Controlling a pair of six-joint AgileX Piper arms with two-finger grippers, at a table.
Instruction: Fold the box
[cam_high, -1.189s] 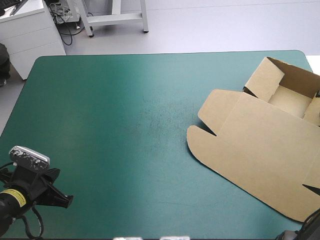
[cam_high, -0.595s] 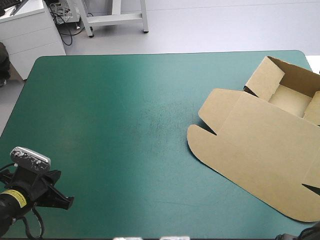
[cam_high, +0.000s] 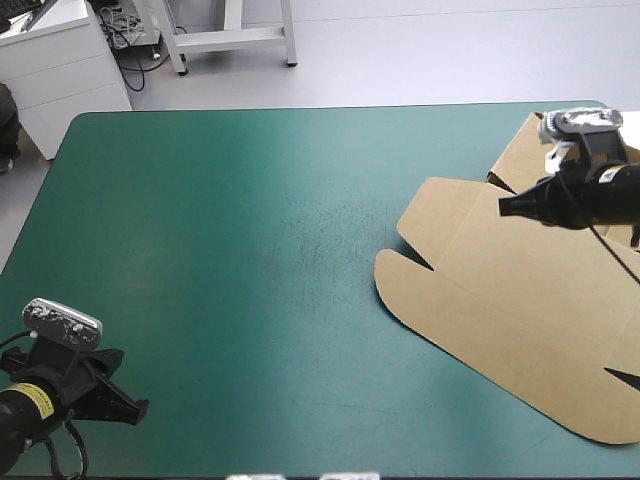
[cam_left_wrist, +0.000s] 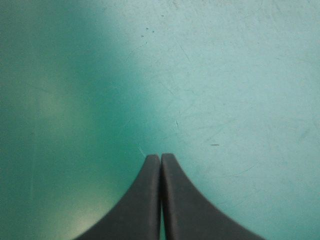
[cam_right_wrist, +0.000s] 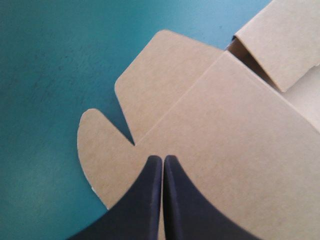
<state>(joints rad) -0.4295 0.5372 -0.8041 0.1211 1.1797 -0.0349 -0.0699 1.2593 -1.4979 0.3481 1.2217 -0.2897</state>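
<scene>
The brown cut-board box lies on the right side of the teal-green table cover, its walled tray toward the far right corner and its lid flat toward the middle. The right gripper hovers over the lid, black fingers pressed together on nothing. The left gripper, at the near left corner, is likewise closed and empty.

You have the box at the tabletop's right, tray far, lid flat before it; right gripper over the lid, left gripper over the near-left corner.
</scene>
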